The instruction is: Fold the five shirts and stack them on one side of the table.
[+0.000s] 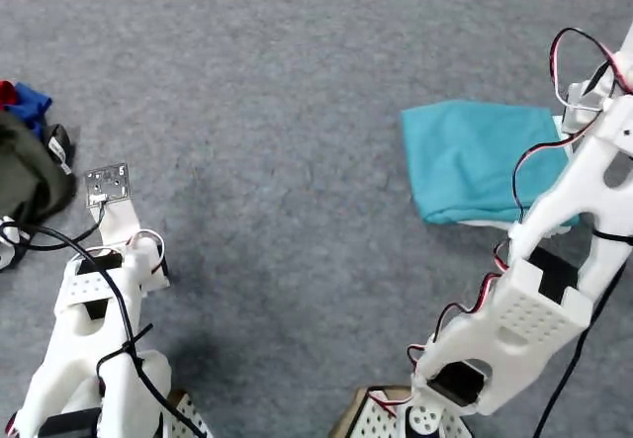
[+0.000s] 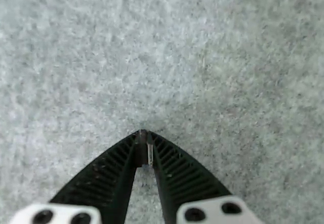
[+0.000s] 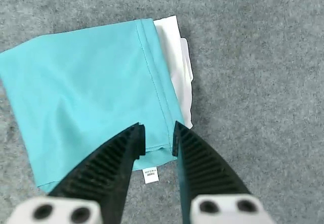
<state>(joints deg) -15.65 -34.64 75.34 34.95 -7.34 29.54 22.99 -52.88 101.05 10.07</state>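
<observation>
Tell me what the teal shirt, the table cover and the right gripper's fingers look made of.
Teal shirt: soft matte cloth, likely knit, going by its stitched hem and soft creases.
Table cover: grey felt or low carpet, by its fuzzy, flecked nap.
Fingers of the right gripper: hard black plastic, ridged, perhaps printed.

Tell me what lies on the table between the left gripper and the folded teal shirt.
Nothing lies there. The high view shows a bare stretch of grey table from the left gripper across to the teal shirt.
</observation>
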